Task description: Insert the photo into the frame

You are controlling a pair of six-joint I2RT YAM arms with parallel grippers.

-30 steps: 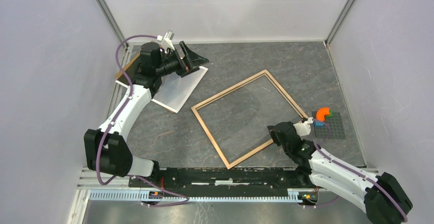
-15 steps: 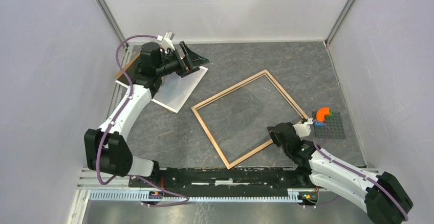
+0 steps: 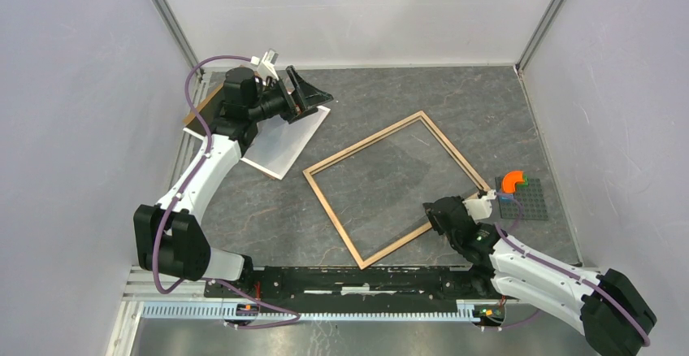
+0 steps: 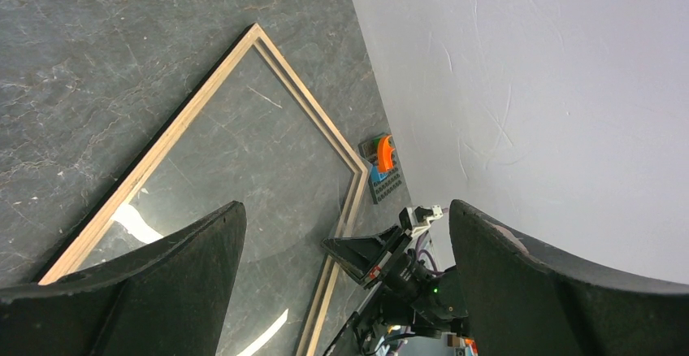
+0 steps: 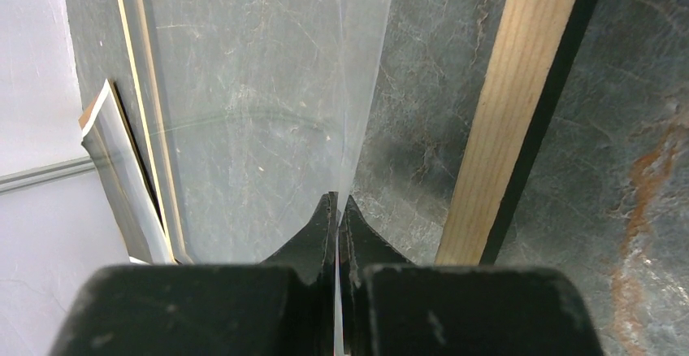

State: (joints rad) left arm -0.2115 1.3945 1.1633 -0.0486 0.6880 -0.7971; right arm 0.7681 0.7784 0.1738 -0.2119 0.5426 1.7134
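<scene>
Two arms work over a dark stone-patterned table (image 3: 455,96). The left gripper (image 3: 313,96) reaches to the far left corner, its fingers spread wide with nothing between them. It hangs over the far-right part of the photo (image 3: 284,151) without clearly touching it.

The photo lies flat with its white back up, at the far left of the table and partly under the left arm. It rests on a brown board (image 3: 197,110), of which only a corner shows on the far-left side. It is well apart from the frame (image 3: 364,144), with bare table between them.

The frame lies mid-table, turned like a diamond, light wood face up. A clear pane (image 5: 260,88) shows within it as a faintly glossy patch.

The right gripper (image 3: 433,210) sits at the frame's near-right rail. In the right wrist view its fingers are pressed together on the edge of the clear pane — a thin pale line runs between them. The pane spreads away to the left, and a strip of bare table separates its edge from the wood rail on the right.

Just right of the frame sits a grey studded plate (image 3: 532,201) carrying an orange arch (image 3: 512,180) and a blue brick (image 3: 505,197).
</scene>
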